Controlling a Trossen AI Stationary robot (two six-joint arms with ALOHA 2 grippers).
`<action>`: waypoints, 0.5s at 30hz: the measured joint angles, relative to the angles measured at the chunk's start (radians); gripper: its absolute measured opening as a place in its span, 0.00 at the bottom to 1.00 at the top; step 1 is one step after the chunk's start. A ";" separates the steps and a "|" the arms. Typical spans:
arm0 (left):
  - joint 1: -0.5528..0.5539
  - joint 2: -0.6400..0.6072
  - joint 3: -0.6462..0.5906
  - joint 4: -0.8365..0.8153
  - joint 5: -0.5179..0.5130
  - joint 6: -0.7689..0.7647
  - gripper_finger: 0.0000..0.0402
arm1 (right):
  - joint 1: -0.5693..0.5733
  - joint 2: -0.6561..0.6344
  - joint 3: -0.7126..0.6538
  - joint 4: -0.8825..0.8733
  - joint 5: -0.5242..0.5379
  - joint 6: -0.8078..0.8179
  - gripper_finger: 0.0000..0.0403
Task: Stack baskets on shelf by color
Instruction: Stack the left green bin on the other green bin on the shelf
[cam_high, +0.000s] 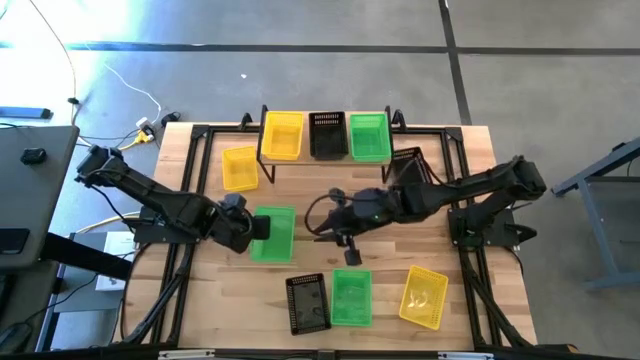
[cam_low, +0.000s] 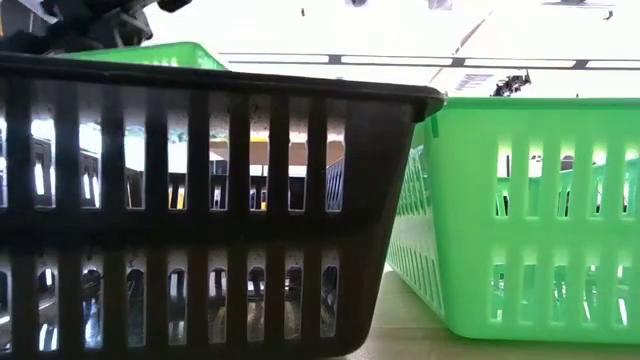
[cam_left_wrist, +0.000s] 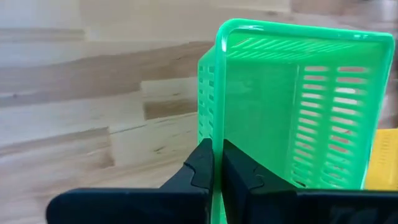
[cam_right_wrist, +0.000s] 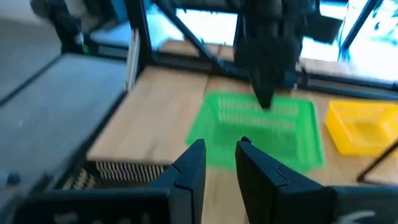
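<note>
High view gives us the whole tabletop (cam_high: 200, 290): the shelf (cam_high: 325, 158) stands at the middle of the far edge, carrying three baskets side by side, a yellow basket (cam_high: 282, 135), a black basket (cam_high: 328, 134) and a green basket (cam_high: 369, 136). A second yellow basket (cam_high: 240, 168) lies on the tabletop just beside the shelf's left end. Along the near edge we see a black basket (cam_high: 307, 302), touching or nearly touching a green basket (cam_high: 351, 297), and toward the near right corner, a tilted yellow basket (cam_high: 424, 296).

Our left gripper (cam_high: 258, 227) is left of centre, at the left wall of the third green basket (cam_high: 274, 233). From the left wrist view, its fingers (cam_left_wrist: 199, 168) are clamped on that basket's thin wall (cam_left_wrist: 214, 93), one finger on each side of it, with the basket's long side stretching away over bare wood.

Our right gripper (cam_high: 349, 251) hangs over the middle of the tabletop, between the shelf and the near row. In the right wrist view its fingers (cam_right_wrist: 193, 163) stand slightly apart with nothing between them (cam_right_wrist: 219, 158), and the gripped green basket (cam_right_wrist: 261, 127) lies ahead with the left arm (cam_right_wrist: 267, 50) above it.

Low view is filled by the near black basket (cam_low: 200, 220) and the green one (cam_low: 530, 220) beside it.
</note>
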 joint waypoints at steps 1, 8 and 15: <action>0.009 0.000 0.011 0.000 -0.003 0.021 0.00 | 0.012 0.000 0.000 0.027 0.019 0.010 0.19; 0.068 0.001 0.107 0.000 -0.028 0.168 0.00 | 0.062 0.000 0.000 0.128 0.080 0.039 0.19; 0.119 0.001 0.185 -0.001 -0.045 0.270 0.00 | 0.062 0.000 0.110 0.077 0.121 0.023 0.19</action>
